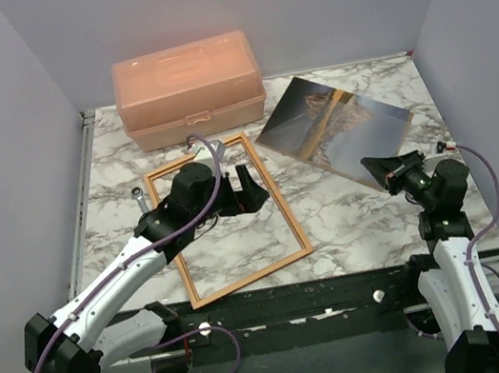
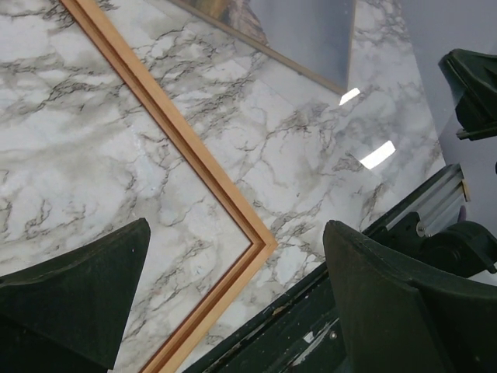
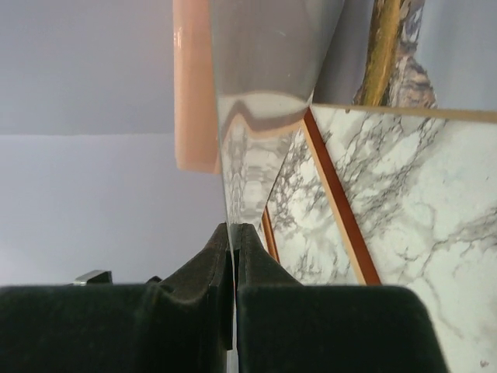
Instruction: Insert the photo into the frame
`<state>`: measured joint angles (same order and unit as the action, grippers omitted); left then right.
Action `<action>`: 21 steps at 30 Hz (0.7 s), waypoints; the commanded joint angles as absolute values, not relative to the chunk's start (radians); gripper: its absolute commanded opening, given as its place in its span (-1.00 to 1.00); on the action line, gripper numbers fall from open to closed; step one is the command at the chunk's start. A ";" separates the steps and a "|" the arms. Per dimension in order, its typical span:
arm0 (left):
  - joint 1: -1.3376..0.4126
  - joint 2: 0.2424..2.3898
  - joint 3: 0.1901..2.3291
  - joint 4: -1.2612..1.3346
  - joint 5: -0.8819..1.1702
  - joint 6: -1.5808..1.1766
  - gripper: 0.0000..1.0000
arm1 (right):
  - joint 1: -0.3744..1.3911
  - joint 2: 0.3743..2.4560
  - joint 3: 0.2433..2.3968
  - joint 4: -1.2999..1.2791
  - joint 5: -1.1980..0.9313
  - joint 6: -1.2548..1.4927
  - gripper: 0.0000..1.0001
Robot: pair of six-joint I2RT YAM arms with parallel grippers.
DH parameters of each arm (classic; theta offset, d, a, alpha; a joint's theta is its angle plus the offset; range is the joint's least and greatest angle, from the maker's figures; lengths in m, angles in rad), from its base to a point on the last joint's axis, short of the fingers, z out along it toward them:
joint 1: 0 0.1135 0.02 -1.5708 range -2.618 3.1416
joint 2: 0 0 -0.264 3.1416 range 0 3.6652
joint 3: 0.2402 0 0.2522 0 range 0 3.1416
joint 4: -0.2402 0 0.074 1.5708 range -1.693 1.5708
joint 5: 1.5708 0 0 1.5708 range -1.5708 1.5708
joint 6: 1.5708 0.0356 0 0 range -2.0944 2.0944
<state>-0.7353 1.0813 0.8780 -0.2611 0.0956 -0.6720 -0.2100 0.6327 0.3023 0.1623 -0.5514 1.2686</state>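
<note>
Top view: the left arm is reaching from the near left corner across the frame [image 1: 285, 204]. The left gripper [image 1: 237, 192] is hovering over the far half of the frame's opening, its jaws spread wide and holding nothing. The right arm is rising to the right of the frame, with its wrist bending toward the far side. The right gripper [image 1: 379, 165] is pinching a clear sheet above the photo [image 1: 335, 123]. The photo is lying picture side up on the table [image 1: 352, 217], right of the frame and apart from it. A box [image 1: 189, 91] is sitting just beyond the frame's far edge.

Left wrist view: both fingers [image 2: 78, 299] are standing wide apart, with the frame's corner showing between them on bare marble. The photo's edge is showing beyond the frame.

Right wrist view: the fingertips [image 3: 252, 252] are pressing together on the clear sheet's thin edge. The glossy sheet is running away from them, with the frame to its right and the box behind.
</note>
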 commanded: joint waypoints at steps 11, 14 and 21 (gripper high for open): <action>-0.737 1.041 0.773 -0.347 0.038 -0.769 0.94 | -0.155 0.537 0.239 -0.055 -0.651 1.328 -0.95; -0.732 1.073 0.774 -0.348 0.048 -0.788 0.93 | -0.153 0.547 0.181 -0.063 -0.676 1.307 -0.92; -0.708 1.155 0.775 -0.350 0.070 -0.824 0.94 | -0.152 0.554 0.109 -0.159 -0.675 1.183 -0.66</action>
<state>-0.7258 1.1183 0.7776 -0.3401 0.0559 -0.7883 -0.1623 0.5499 0.1425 -0.0952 -0.6159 1.2613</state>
